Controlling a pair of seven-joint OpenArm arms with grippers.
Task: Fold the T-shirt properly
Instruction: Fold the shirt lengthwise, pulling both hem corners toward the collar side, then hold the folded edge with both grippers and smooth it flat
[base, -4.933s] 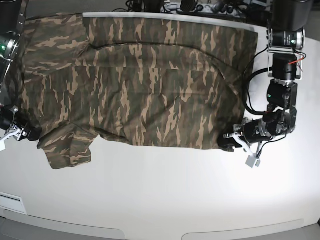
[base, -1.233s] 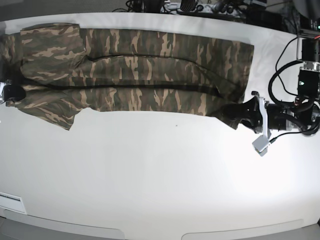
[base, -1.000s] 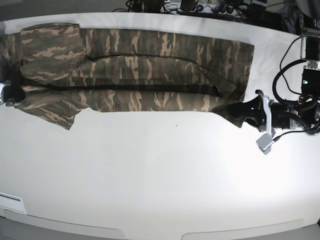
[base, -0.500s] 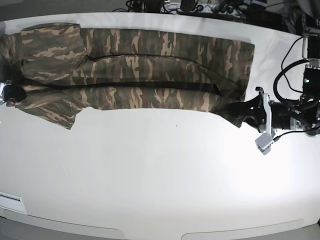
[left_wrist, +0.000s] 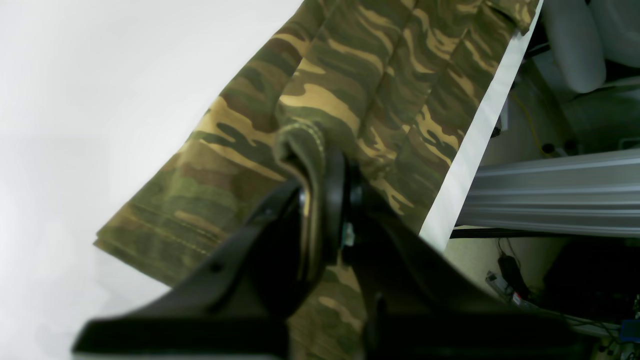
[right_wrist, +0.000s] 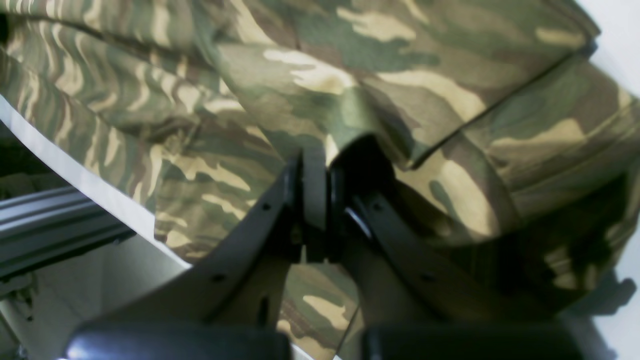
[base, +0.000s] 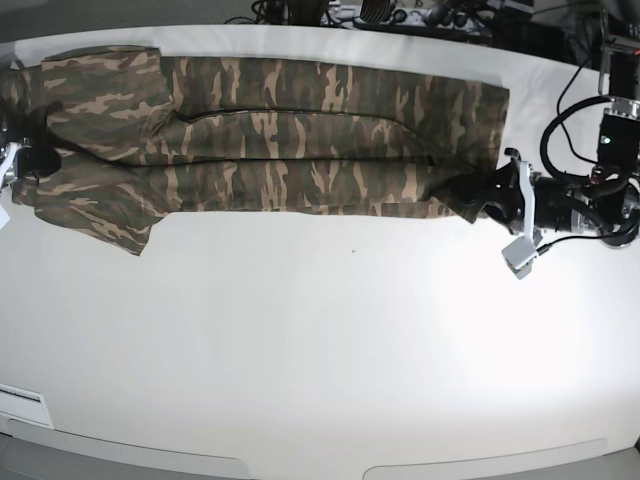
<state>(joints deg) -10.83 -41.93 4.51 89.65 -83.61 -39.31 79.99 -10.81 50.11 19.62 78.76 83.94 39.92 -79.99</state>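
The camouflage T-shirt (base: 280, 140) lies along the back of the white table (base: 320, 350), folded lengthwise into a long band, with a sleeve sticking out at the front left. My left gripper (base: 478, 195) is at the band's right end, shut on a pinched fold of the hem. The left wrist view shows that gripper (left_wrist: 322, 200) closed on the T-shirt (left_wrist: 350, 65). My right gripper (base: 22, 165) is at the band's left end. In the right wrist view it (right_wrist: 315, 200) is shut on a bunched fold of the T-shirt (right_wrist: 350, 65).
Cables and dark gear (base: 420, 15) run along the back edge of the table. The left arm's body and cables (base: 590, 190) fill the right side. The table's far edge (left_wrist: 475, 150) runs close behind the cloth. A white label (base: 20, 405) lies at the front left.
The shirt was spread wide earlier and is now a narrow doubled band. In the last second both grippers kept hold of its front edge, and the band's width hardly changed.
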